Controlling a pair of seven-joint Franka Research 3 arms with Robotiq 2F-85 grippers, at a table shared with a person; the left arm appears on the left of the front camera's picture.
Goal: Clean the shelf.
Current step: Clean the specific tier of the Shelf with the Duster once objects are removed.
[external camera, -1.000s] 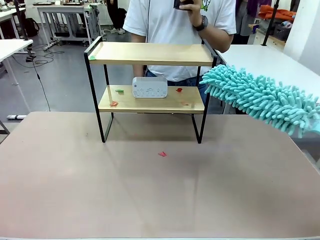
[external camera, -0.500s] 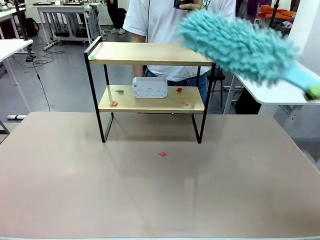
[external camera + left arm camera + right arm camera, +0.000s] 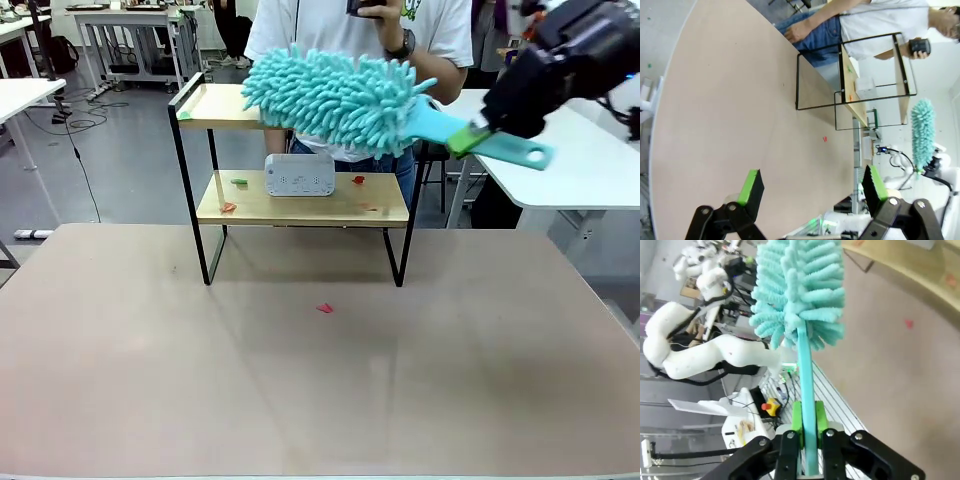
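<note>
Shelf stands left of right pincer clamping duster.

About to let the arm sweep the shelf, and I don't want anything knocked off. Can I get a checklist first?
1. Grip on the teal fluffy duster: the right gripper is shut on its flat handle. Ok.
2. Duster head touching the top board of the two-tier light-wood shelf with black metal frame: cannot tell.
3. Lower board free to sweep: a small white box stands on it. Not ok.
4. Scraps gone: small red scraps and a green scrap lie on the lower board, and another red scrap on the brown table. Not ok.
5. Left gripper out of the way: open, over the table, apart from the shelf. Ok.
</note>
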